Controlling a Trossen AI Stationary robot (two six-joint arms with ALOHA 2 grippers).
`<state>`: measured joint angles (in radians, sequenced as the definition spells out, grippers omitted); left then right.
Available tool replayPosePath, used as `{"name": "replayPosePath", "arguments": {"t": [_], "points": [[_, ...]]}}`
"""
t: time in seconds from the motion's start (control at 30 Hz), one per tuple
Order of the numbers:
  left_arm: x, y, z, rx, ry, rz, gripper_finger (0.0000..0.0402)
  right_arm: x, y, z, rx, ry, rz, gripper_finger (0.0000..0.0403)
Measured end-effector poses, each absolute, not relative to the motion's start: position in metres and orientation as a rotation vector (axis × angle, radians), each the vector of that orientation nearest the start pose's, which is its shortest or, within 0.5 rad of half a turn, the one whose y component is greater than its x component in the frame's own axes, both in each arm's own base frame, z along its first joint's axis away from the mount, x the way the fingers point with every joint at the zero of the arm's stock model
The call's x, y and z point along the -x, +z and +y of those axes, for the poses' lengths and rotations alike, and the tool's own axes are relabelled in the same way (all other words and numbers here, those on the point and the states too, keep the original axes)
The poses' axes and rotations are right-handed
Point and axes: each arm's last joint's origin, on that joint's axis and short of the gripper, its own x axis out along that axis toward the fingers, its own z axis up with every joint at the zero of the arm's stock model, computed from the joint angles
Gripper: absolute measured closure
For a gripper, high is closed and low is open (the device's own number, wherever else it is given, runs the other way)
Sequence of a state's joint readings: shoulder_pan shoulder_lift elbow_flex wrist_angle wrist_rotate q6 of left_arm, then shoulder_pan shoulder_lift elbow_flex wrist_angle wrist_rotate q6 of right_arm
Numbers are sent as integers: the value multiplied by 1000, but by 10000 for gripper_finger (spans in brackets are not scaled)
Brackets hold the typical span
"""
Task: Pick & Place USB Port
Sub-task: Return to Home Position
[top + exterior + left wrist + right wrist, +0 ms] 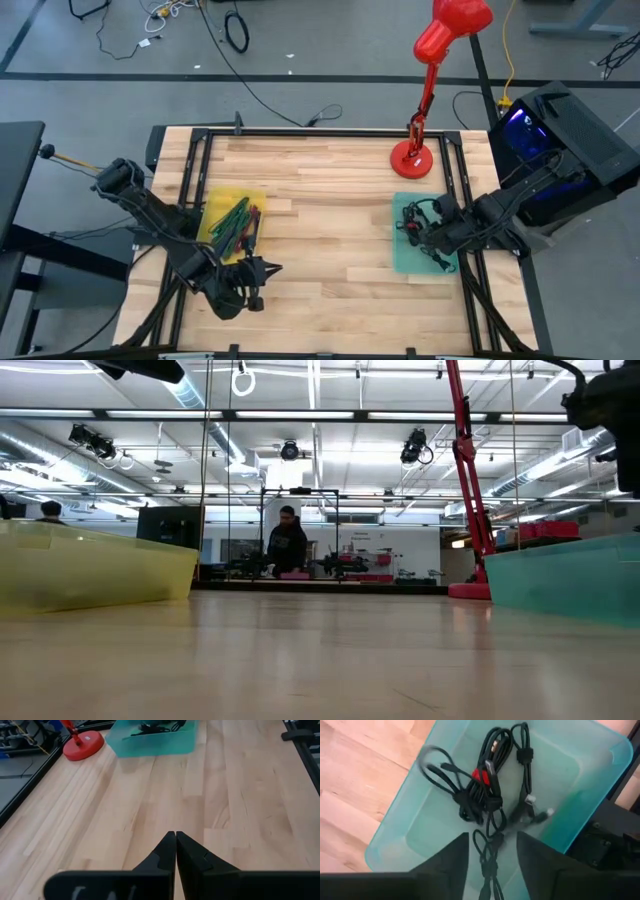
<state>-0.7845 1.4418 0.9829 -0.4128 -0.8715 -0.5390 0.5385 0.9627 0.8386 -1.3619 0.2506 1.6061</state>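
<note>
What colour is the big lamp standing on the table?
The lamp is bright red, from base to head; the high view shows it best.

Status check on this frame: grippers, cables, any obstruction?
Left gripper shut, empty, beside yellow bin. Right gripper open above green bin. Black cables lie inside it. Nothing seen in the way.

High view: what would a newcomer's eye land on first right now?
The red lamp towering at the table's far right side. Next, the green bin on the right, holding a tangle of black cables, with the right gripper above it, jaws open. The left gripper, jaws shut, is beside the yellow bin on the left.
</note>
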Motion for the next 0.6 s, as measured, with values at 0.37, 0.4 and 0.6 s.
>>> {"name": "replayPosePath", "arguments": {"t": [0.37, 0.4, 0.6], "points": [[-219, 244, -187, -126, 232, 545, 385, -128, 257, 65, -736, -707, 984, 224], [-219, 244, -187, -126, 232, 545, 385, -129, 258, 65, -732, -697, 974, 226], [-213, 237, -185, -146, 195, 648, 385, -146, 255, 74, -695, -632, 922, 237]]}}
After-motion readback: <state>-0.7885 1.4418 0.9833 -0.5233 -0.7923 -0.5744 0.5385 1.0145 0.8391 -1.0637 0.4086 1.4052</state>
